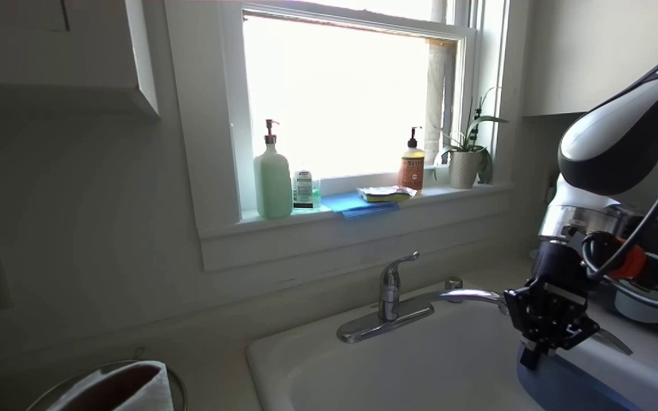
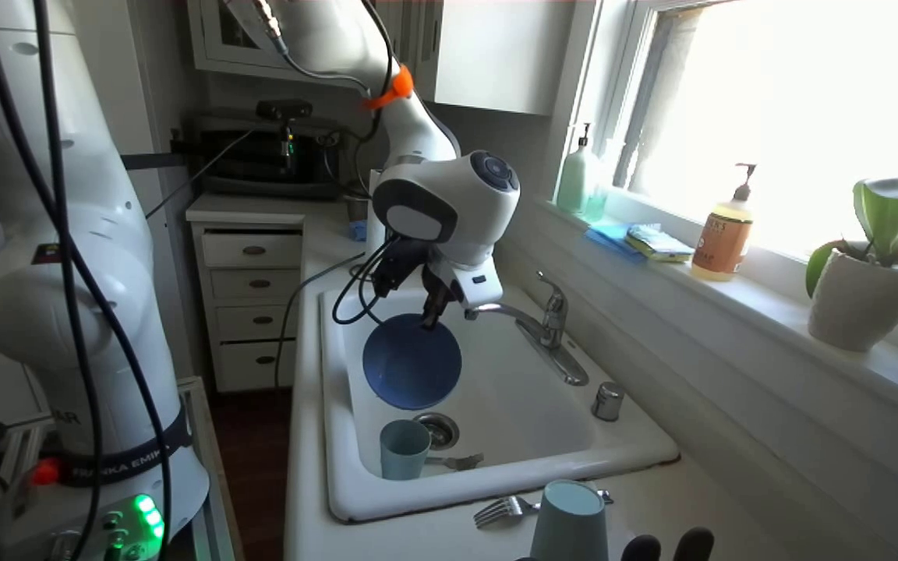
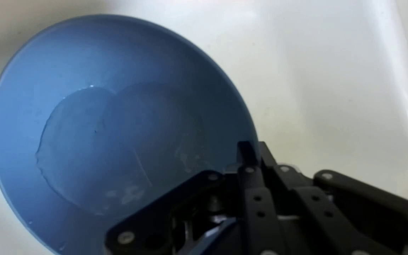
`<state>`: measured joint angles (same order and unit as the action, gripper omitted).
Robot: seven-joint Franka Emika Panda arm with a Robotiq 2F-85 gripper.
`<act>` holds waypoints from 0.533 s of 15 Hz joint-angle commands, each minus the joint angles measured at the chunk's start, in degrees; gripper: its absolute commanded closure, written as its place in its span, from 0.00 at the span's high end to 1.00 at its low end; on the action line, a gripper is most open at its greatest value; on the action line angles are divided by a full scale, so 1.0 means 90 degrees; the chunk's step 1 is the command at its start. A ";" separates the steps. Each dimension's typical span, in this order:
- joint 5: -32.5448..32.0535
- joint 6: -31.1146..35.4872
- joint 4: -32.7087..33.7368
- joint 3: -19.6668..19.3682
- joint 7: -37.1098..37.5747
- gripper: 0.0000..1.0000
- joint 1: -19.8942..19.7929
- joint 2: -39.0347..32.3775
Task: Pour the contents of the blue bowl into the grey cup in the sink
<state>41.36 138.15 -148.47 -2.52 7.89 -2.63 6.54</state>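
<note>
The blue bowl (image 2: pixel 412 366) is in the air over the white sink (image 2: pixel 387 499); its inside faces the camera in this exterior view, so it looks tilted. Its outer side (image 1: pixel 563 379) shows in an exterior view, cut off below. The wrist view shows clear liquid in the bowl (image 3: pixel 83 141). My gripper (image 3: pixel 255 152) is shut on the bowl's rim, one finger inside and one outside; it also shows in both exterior views (image 2: pixel 429 321) (image 1: pixel 532 354). The grey cup (image 2: pixel 404 449) stands upright in the sink, nearer this camera than the bowl and apart from it. Its inside is partly visible.
A chrome faucet (image 2: pixel 550 323) reaches over the sink beside the arm. A fork (image 2: pixel 457 461) lies by the drain (image 2: pixel 440 430). An upturned cup (image 2: pixel 570 522) and another fork (image 2: pixel 507 509) are on the counter. Soap bottles (image 1: pixel 273 177) and a plant (image 1: pixel 466 165) line the sill.
</note>
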 commanded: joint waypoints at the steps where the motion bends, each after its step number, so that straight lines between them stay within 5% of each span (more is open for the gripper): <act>1: 0.0507 0.0066 -0.0174 -0.0069 -0.0580 0.01 0.0059 0.0176; 8: 0.1305 0.0032 -0.0331 -0.0098 -0.1174 0.01 0.0033 0.0158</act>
<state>48.96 138.15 -149.75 -2.77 0.56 -2.63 6.52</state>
